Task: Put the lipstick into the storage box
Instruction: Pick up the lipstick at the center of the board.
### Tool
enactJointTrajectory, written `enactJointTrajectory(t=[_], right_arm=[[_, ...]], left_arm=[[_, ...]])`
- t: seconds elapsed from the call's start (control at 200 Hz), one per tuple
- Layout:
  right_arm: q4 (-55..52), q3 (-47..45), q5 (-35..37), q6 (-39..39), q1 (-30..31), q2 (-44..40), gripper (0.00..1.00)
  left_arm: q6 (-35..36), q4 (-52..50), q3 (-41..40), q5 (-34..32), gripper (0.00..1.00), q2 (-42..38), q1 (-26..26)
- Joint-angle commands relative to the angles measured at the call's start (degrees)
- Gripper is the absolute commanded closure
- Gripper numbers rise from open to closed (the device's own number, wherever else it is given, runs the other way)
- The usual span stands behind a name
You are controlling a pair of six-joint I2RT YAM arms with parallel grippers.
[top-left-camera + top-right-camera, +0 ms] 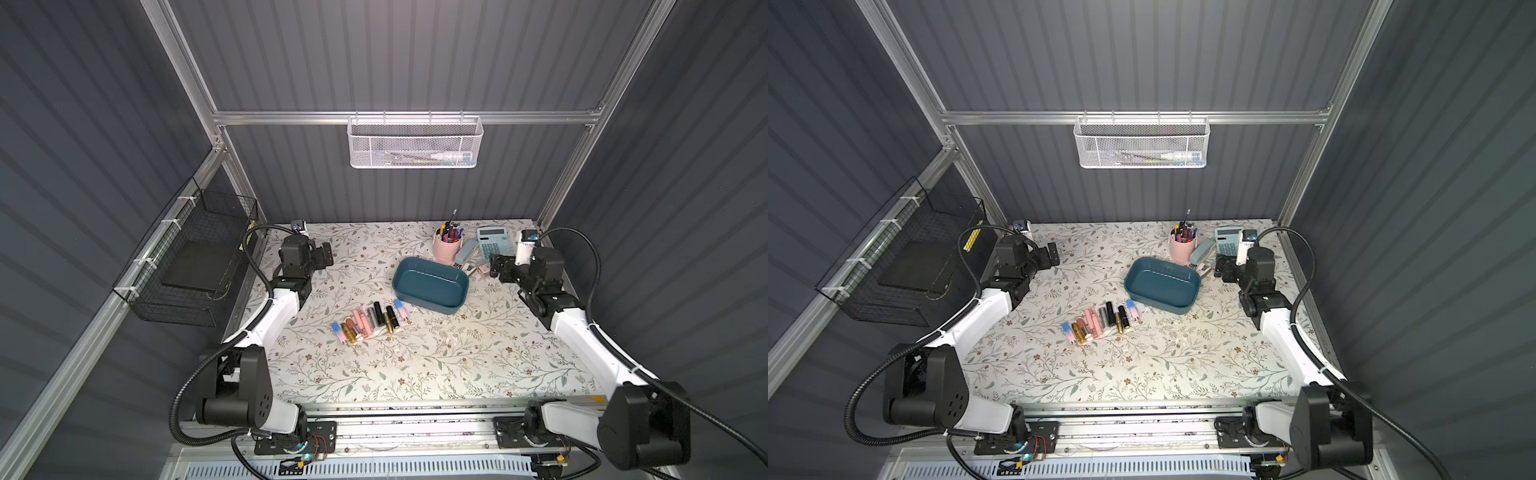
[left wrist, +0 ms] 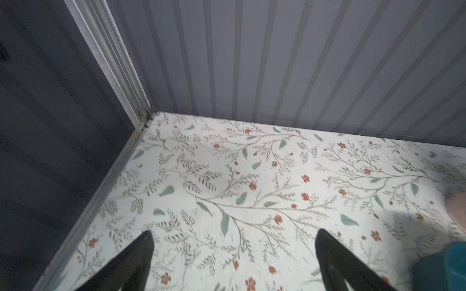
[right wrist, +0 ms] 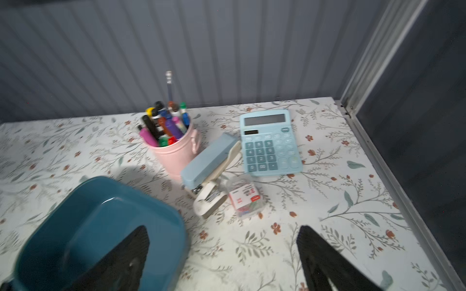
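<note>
surface: floral table (image 1: 415,365) | on it: storage box (image 1: 428,286), lipsticks (image 1: 370,320), pen cup (image 1: 446,250), stapler (image 1: 466,250), calculator (image 1: 492,245), clip box (image 3: 245,199)

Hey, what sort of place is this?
Probably a robot test booth dressed up as a desk: grey panelled walls on an aluminium frame, a floral tabletop, and a pink pen cup near a calculator.

Desk (image 1: 415,365): storage box (image 1: 430,284) right of centre, toward the far edge. Lipsticks (image 1: 370,322) in a row on the desk, just before the box's left end. Pen cup (image 1: 446,249) behind the box. Stapler (image 1: 465,251) just right of the cup. Calculator (image 1: 492,243) further right, near the far right corner. Clip box (image 3: 245,199) just before the stapler. Mesh basket (image 1: 413,143) on the back wall, wire basket (image 1: 187,270) on the left wall.
</note>
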Motion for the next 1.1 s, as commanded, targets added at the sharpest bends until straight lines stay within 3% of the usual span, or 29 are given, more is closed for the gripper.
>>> enactJointTrajectory(t=[0.0,0.075,0.275,0.45,0.47,0.57,0.615,0.645,0.796,0.811,0.836,0.851,0.911,0.951,0.981,1.096], right_arm=[[-21.3,5.4,0.8,1.4,7.2,-1.4,0.09],[-26.5,9.0,2.7,2.9,11.7,-0.9,0.1],[-30.3,16.1,-1.3,9.6,18.2,3.5,0.15],[-35.9,30.6,-0.8,4.1,25.6,9.6,0.2],[-37.0,32.7,-0.2,3.2,26.3,10.5,0.24],[-41.5,41.8,1.6,-0.6,27.9,14.9,0.61],[-41.6,43.1,2.3,-0.6,27.8,16.2,0.89],[-41.3,42.9,3.9,0.5,27.8,16.9,1.0],[-44.6,43.3,-0.8,1.5,27.4,22.6,1.0],[-45.1,43.7,-1.4,1.6,27.4,23.3,0.91],[-45.8,44.1,-2.2,1.6,27.5,24.1,0.49],[-46.0,44.4,-2.3,1.7,27.4,24.5,0.39],[-46.6,44.9,-2.8,1.9,27.4,25.4,0.37],[-46.0,44.9,-2.5,2.1,27.4,25.2,0.22],[-45.3,44.9,-1.7,2.5,27.3,24.8,0.18],[-42.1,44.0,-0.8,5.1,26.0,23.3,0.1]], left_arm=[[-10.4,-13.0,1.2,3.2,0.02,-1.3,-0.2],[-13.0,-17.7,0.7,3.6,0.06,-2.0,-1.7],[-20.6,-28.3,-2.6,0.3,0.1,-6.1,-8.2],[-23.9,-29.2,-5.9,-1.9,0.09,-11.0,-9.0],[-23.7,-29.0,-5.9,-2.0,0.09,-11.5,-9.0],[-23.0,-29.0,-4.0,-3.0,0.08,-12.3,-9.0],[-22.3,-29.2,-2.9,-3.2,0.08,-12.2,-9.0],[-21.9,-29.3,-2.2,-3.3,0.09,-12.1,-9.0],[-20.1,-28.8,-0.8,-4.6,0.09,-12.9,-9.0],[-19.8,-28.7,-0.7,-4.7,0.09,-13.1,-9.0],[-19.5,-28.4,-0.8,-4.9,0.09,-13.4,-9.0],[-19.2,-28.1,-0.7,-4.9,0.09,-13.5,-9.0],[-18.2,-27.5,-0.4,-5.1,0.08,-13.9,-9.0],[-17.5,-27.1,-0.2,-5.2,0.08,-13.9,-9.0],[-17.0,-26.7,0.1,-4.9,0.07,-13.6,-9.0],[-14.2,-25.9,3.0,-2.3,0.0,-10.2,-9.0]])
